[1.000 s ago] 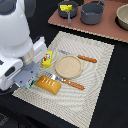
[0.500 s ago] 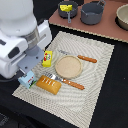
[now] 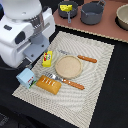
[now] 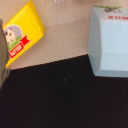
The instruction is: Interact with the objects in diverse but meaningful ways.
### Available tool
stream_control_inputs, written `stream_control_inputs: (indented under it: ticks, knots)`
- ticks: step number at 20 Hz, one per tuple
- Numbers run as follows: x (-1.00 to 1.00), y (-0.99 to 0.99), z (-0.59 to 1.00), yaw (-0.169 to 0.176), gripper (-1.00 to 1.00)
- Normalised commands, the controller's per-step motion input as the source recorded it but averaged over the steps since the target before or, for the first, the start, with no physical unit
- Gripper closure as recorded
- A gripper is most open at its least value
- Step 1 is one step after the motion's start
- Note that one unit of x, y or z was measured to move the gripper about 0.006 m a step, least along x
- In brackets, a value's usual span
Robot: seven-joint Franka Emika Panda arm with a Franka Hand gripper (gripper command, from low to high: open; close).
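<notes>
**Milk carton and toy foods: place setting, claw overhead**

Milk carton [image 3: 25, 77]: pale blue and white, boxy, upright at the mat's [image 3: 100, 70] corner, partly off it onto the black surface [image 3: 105, 117]. The arm hangs above this corner; the claw itself is wide apart. Nothing appears held.

Yellow box [image 3: 47, 59]: red label, just beside the carton, between it and the plate [image 3: 68, 66].

Bread loaf [image 3: 49, 84]: golden-brown, lying flat near the carton.

Plate: tan, round, central, flanked by orange-handled cutlery [image 3: 74, 84], apparently laid as a meal setting.

Cheese wedge [image 3: 65, 8]: yellow, sitting in a grey pot [image 3: 67, 11] well apart, beside a second pot [image 3: 92, 13].
</notes>
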Motion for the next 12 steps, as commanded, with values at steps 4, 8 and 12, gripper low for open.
stream_control_inputs:
  ticks: [4, 8, 12]
  knots:
    - [0.00, 0.41, -0.03, -0.124, -1.00]
    - [0.00, 0.33, -0.12, -0.149, -1.00]
    - [-0.04, 0.26, -0.17, -0.110, -1.00]
